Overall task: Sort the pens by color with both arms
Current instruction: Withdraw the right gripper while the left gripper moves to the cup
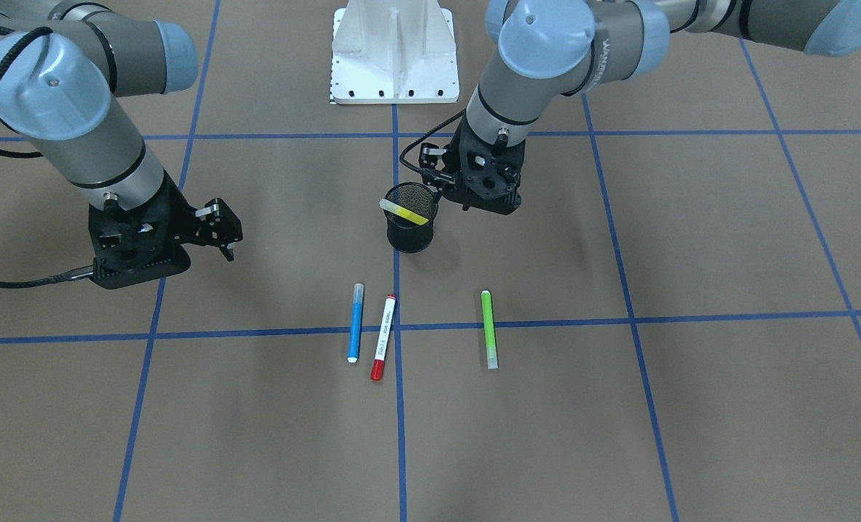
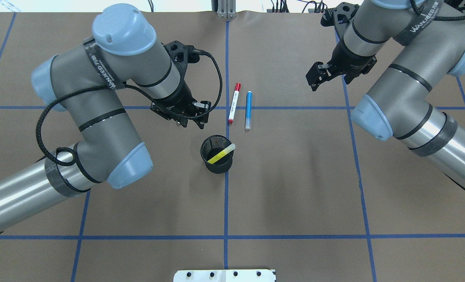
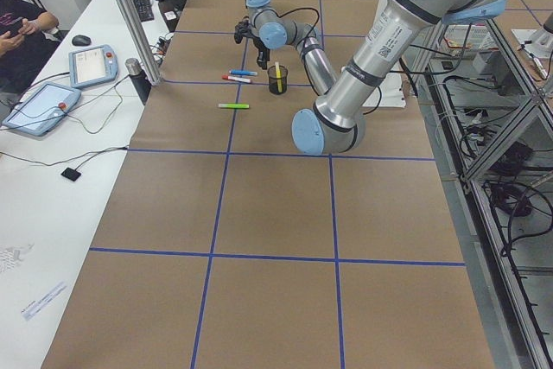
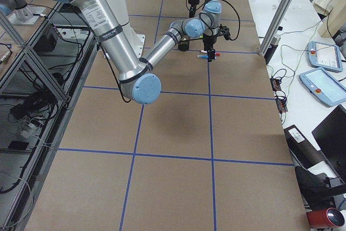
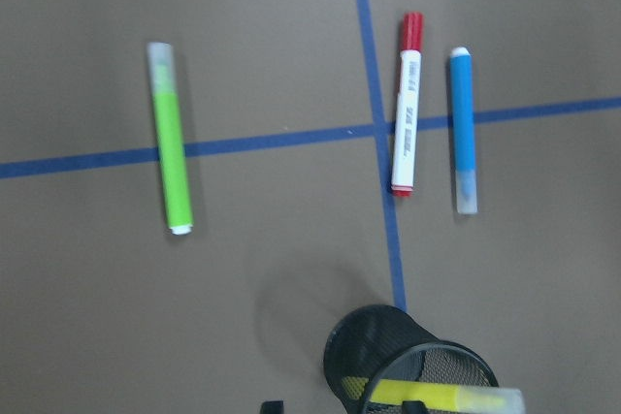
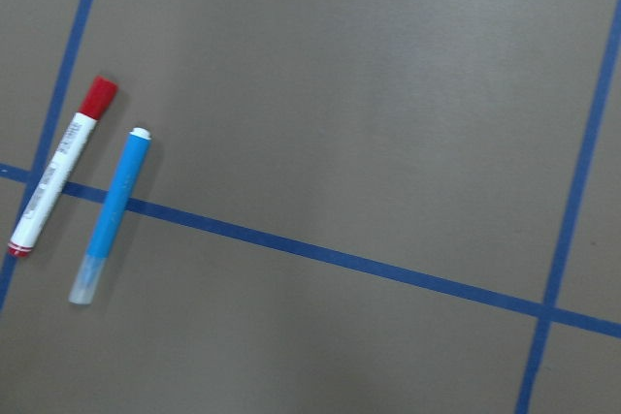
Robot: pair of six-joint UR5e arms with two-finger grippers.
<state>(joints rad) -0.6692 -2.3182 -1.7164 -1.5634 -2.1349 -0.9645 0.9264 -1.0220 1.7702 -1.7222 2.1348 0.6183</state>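
A yellow highlighter (image 1: 405,211) leans inside the black mesh cup (image 1: 410,235) at the table's middle. My left gripper (image 1: 434,174) hangs open above and just to the left of the cup, with nothing between its fingers. In front of the cup lie three pens: the blue pen (image 1: 356,322), next to it the white pen with red cap (image 1: 383,337), and further along the green highlighter (image 1: 488,328). In the overhead view my left arm hides the green one. My right gripper (image 1: 222,230) is open and empty, well off to the side of the blue pen (image 2: 248,110).
The white pedestal base (image 1: 394,58) stands at the robot's edge of the brown paper, which is marked with blue tape lines. A white side table with tablets (image 3: 43,105) runs along the far edge, and a person (image 3: 22,28) sits there.
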